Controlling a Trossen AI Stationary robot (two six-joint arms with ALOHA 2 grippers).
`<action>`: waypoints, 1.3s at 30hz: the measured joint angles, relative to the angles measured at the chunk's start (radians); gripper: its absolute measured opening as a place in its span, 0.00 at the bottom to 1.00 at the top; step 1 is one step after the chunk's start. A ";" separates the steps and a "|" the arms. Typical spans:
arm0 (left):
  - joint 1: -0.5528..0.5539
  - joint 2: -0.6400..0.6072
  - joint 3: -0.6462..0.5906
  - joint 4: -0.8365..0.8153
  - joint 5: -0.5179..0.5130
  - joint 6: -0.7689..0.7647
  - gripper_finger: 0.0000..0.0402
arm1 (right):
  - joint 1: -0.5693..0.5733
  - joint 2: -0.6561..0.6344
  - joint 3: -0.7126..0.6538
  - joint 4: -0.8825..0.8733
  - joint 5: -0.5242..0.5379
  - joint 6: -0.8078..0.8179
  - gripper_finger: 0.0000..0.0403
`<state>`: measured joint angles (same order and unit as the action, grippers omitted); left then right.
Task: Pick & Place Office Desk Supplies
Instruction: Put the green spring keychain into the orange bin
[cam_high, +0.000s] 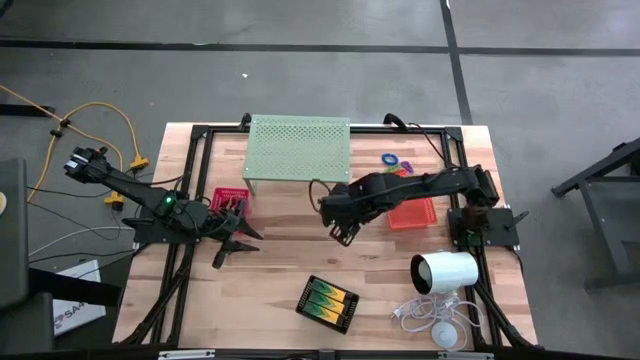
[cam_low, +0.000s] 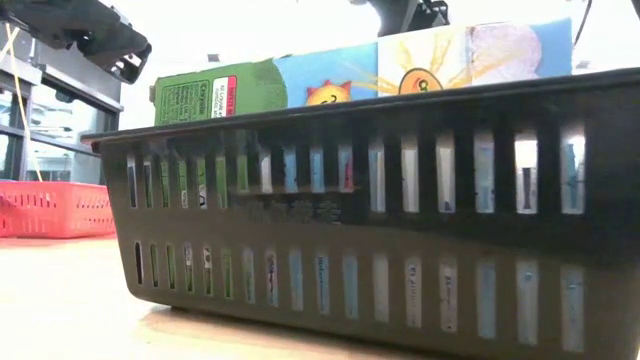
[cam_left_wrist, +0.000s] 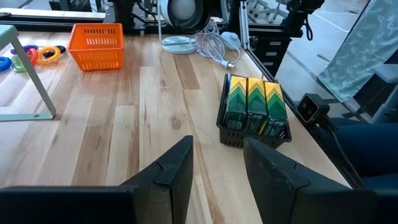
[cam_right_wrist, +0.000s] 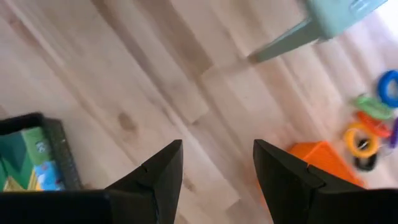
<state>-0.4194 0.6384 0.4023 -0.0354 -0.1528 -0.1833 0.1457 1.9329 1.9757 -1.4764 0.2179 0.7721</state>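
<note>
The widest bare stretch of the surface (cam_high: 290, 265) lies in the middle, between the pale green stand (cam_high: 299, 150) at the far edge and the black tray (cam_high: 328, 303) of green-and-yellow boxes near the front. The left claw (cam_high: 232, 247) and the right claw (cam_high: 343, 232) both hang over it with fingers spread. The red tray (cam_high: 229, 198) bounds it on the left; the orange tray (cam_high: 413, 213), white cylinder (cam_high: 446, 272) and coiled cable (cam_high: 425, 313) crowd the right.

Even, bright overhead light; the low view is backlit and washed out, the right wrist view motion-blurred.
</note>
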 joint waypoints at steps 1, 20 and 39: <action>0.000 0.000 0.000 0.000 0.000 0.000 0.34 | -0.005 -0.004 -0.004 0.004 0.009 -0.012 0.46; 0.000 0.000 0.000 0.033 0.002 0.000 0.34 | -0.264 -0.360 -0.456 0.227 -0.042 -0.238 0.46; 0.000 0.000 0.000 0.037 0.004 0.000 0.34 | -0.566 -0.424 -0.692 0.383 -0.045 -0.332 0.46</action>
<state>-0.4194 0.6384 0.4023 0.0017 -0.1490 -0.1833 -0.4205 1.5089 1.2840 -1.0931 0.1732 0.4400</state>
